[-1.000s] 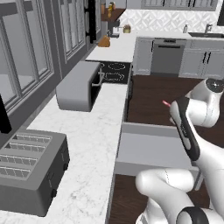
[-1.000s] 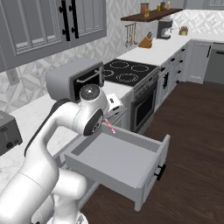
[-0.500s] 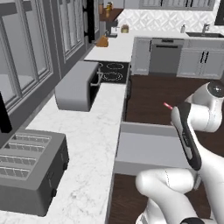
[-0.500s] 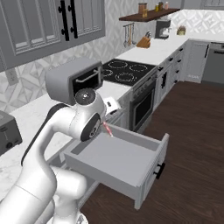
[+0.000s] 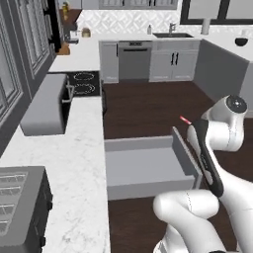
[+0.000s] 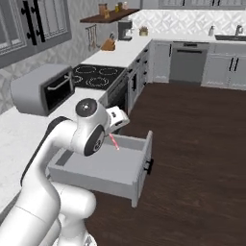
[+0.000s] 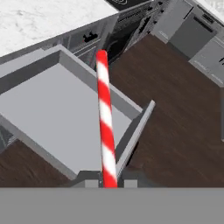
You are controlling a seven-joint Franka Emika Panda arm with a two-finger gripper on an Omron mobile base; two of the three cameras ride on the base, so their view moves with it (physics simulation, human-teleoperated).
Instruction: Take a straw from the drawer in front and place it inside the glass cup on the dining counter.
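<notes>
My gripper (image 7: 109,183) is shut on the lower end of the straw (image 7: 104,114), a thin red-and-white striped stick that points away from the hand. It hangs above the front right corner of the open grey drawer (image 7: 52,109), whose inside is bare. In the left base view the straw (image 5: 185,120) sticks out beside my forearm, above the drawer (image 5: 143,168). The right base view has the straw (image 6: 114,141) slanting down from the hand over the drawer (image 6: 103,168). The dining counter (image 5: 225,42) lies far off at the back right. The glass cup is out of view.
A dark grey toaster (image 5: 20,212) and a grey microwave (image 5: 44,104) stand on the marble worktop (image 5: 81,163) on the left, with the stove (image 5: 81,82) behind. A dark bowl (image 5: 241,41) sits on the dining counter. Dark wood floor (image 6: 192,144) spreads to the right of the drawer.
Both base views have swung, so the camera has turned toward the room's far side. The straw stays gripped over the open drawer, and the arm holds much the same pose.
</notes>
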